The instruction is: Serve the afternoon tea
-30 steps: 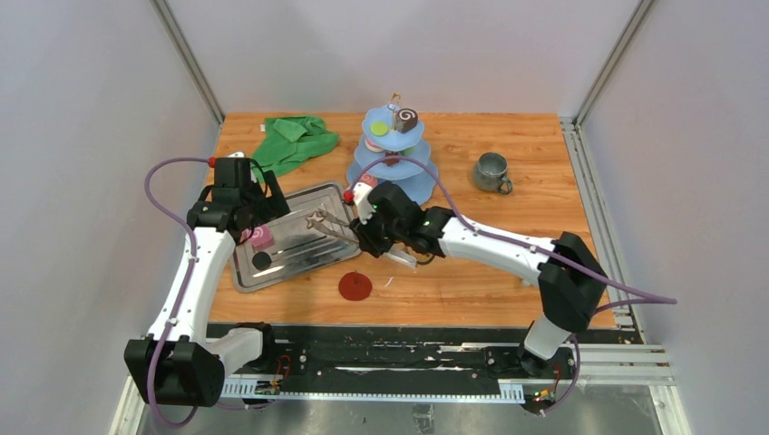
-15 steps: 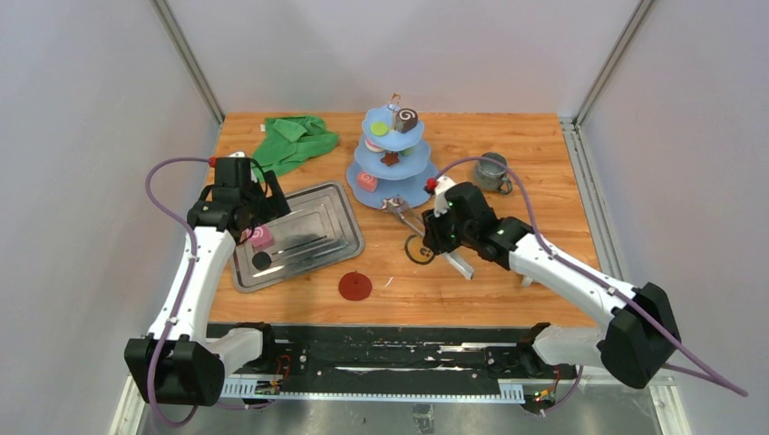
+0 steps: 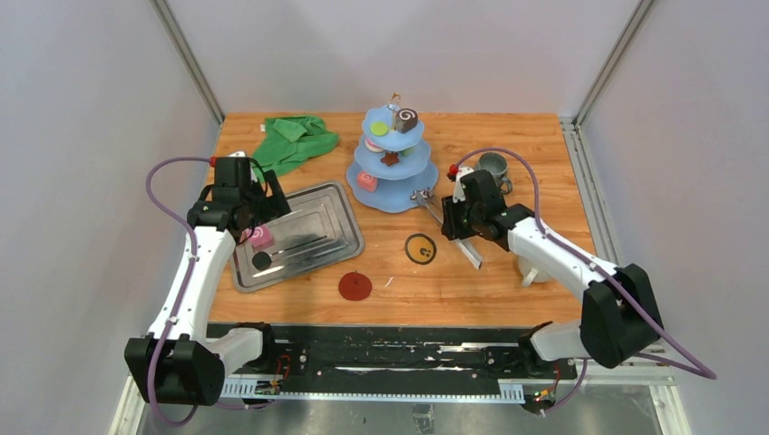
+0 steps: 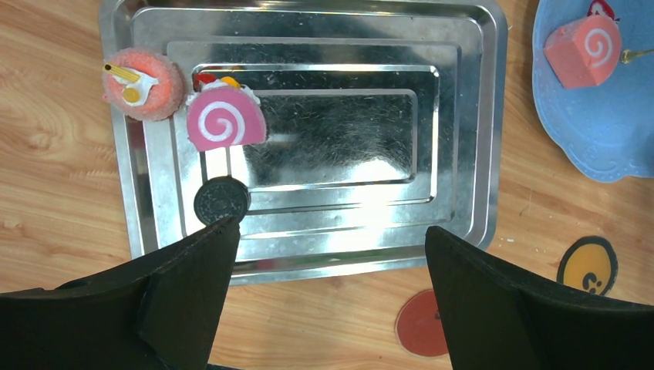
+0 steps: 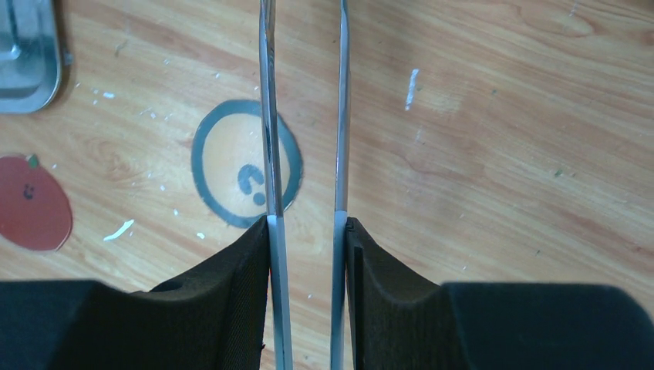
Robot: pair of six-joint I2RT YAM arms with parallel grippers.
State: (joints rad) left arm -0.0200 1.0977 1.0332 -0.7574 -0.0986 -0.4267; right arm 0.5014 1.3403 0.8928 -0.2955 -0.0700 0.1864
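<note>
My right gripper (image 3: 451, 220) (image 5: 307, 223) is shut on steel tongs (image 3: 433, 207) (image 5: 339, 116). The tongs point at the right rim of the blue tiered stand (image 3: 399, 201), and nothing sits between their tips (image 3: 420, 194). On the stand are a brown swirl roll (image 3: 406, 118), a green disc (image 3: 379, 129), a brown star (image 3: 390, 159) and a pink roll (image 3: 365, 182) (image 4: 584, 50). My left gripper (image 3: 263, 207) (image 4: 330, 229) hangs open over the steel tray (image 3: 308, 217) (image 4: 332, 139). The tray holds a pink swirl roll (image 4: 226, 123), a black disc (image 4: 221, 200) and a fuzzy pink sweet (image 4: 143, 83).
The grey-green mug (image 3: 492, 170) stands behind my right wrist. Something white (image 3: 530, 272) shows under the right forearm. A yellow sticker (image 3: 420, 248) (image 5: 245, 163) and a red one (image 3: 355, 286) (image 5: 31, 204) lie on the wood. A green cloth (image 3: 295, 138) lies at the back left.
My right arm has swung the tongs from over the tray to the right side of the tiered stand. The left arm has not moved.
</note>
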